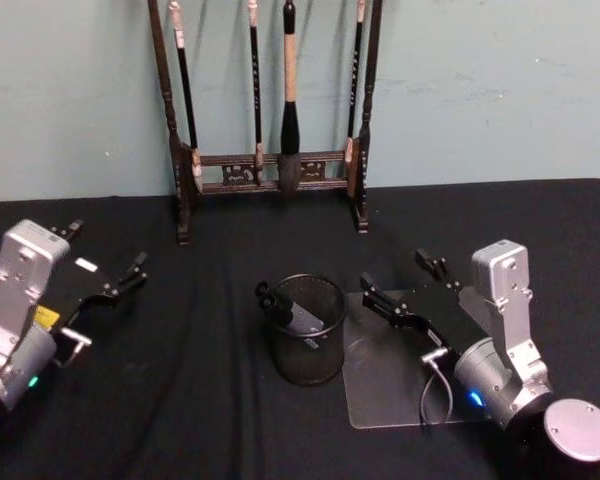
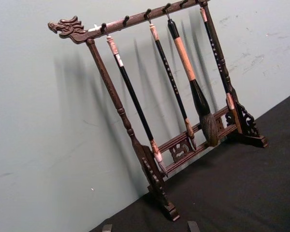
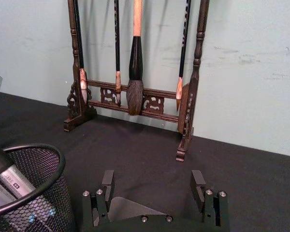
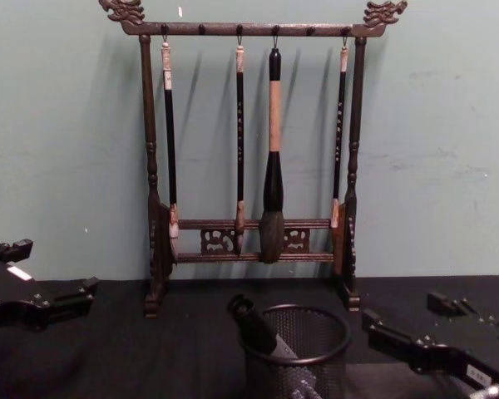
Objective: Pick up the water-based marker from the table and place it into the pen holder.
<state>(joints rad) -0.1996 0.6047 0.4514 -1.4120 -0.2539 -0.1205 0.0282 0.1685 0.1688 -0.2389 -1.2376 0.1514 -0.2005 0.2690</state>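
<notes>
The water-based marker (image 1: 295, 312) leans inside the pen holder (image 1: 308, 360), its cap over the rim, while the right gripper (image 1: 412, 283) just beside the holder and the left gripper (image 1: 108, 262) well off to its other side both stand spread and empty.

It looked like a robot test lab staged as a calligraphy desk: a counter (image 1: 230, 430) draped in black cloth stood against a bare pale-green wall (image 1: 500, 90), carrying a dark wooden brush rack (image 4: 249, 166) with hanging brushes.
</notes>
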